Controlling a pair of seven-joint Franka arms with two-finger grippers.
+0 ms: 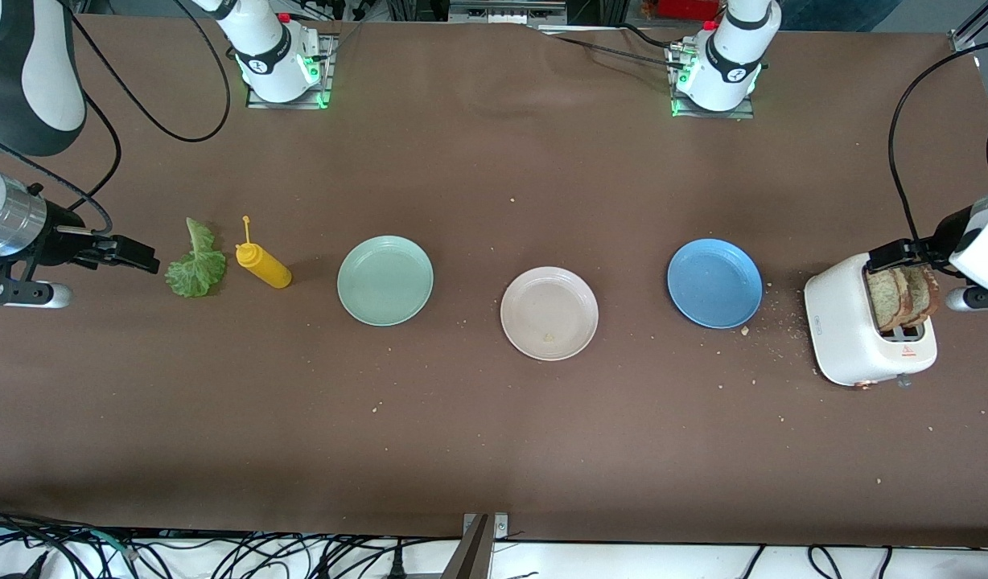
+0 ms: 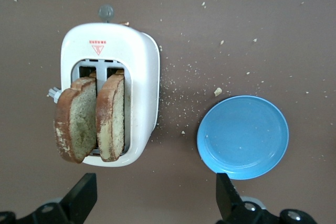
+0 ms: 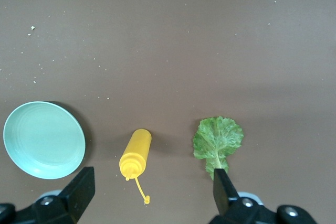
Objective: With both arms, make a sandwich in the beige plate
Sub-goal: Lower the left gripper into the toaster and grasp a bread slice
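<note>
Evidently nothing is assembled: beige plate (image 1: pixel 549 313) bare, toast slices (image 1: pixel 906 296) in the toaster (image 1: pixel 868 334) under the wide left gripper (image 1: pixel 904 251), lettuce leaf (image 1: pixel 195 263) beside the wide right gripper (image 1: pixel 136 253).

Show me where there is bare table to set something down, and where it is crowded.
Free: the wide strip nearer the front camera than the beige plate, and the stretch between the plates and the arm bases. Crowded: lettuce leaf beside mustard bottle under the open right gripper; open left gripper over the toaster.
</note>
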